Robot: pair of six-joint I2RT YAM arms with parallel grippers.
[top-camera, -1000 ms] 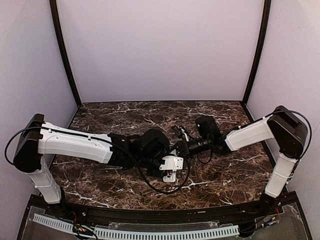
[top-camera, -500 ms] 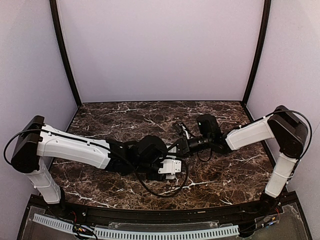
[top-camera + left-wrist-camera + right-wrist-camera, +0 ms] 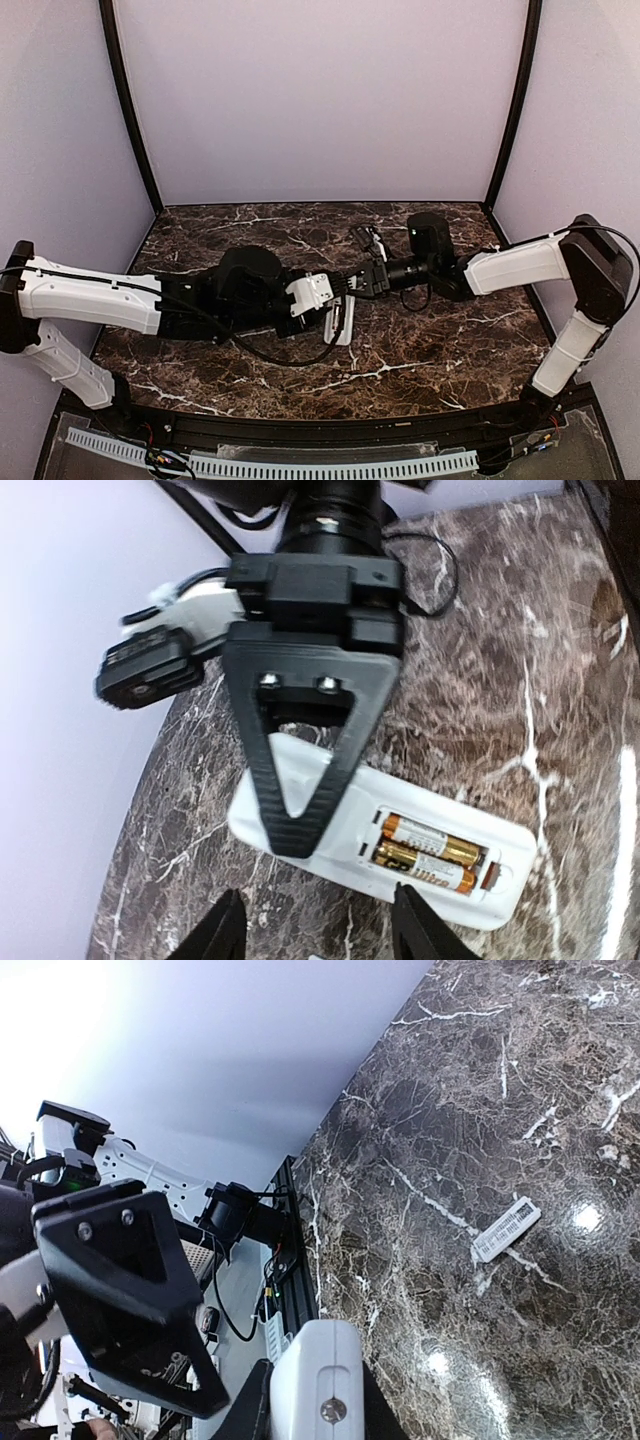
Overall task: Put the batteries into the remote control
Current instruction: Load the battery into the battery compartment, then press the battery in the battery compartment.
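Note:
The white remote control [image 3: 350, 830] is held back up well above the marble, its compartment open with two gold batteries [image 3: 430, 852] side by side inside. My right gripper [image 3: 352, 288] is shut on the remote's end; one black finger [image 3: 297, 780] crosses it in the left wrist view. In the right wrist view the remote's end [image 3: 315, 1375] sits between the fingers. My left gripper [image 3: 320, 930] is open and empty, its tips just short of the remote's near edge. In the top view the remote [image 3: 343, 325] shows below the two grippers.
A small flat white plastic piece [image 3: 505, 1230] with a printed barcode label lies alone on the marble table [image 3: 450, 340], apart from the remote. Both arms meet at the table's middle. Walls enclose the back and sides.
My left arm has drawn back to the left and turned, its gripper now off the remote and open. The right gripper still holds the remote, shifted slightly.

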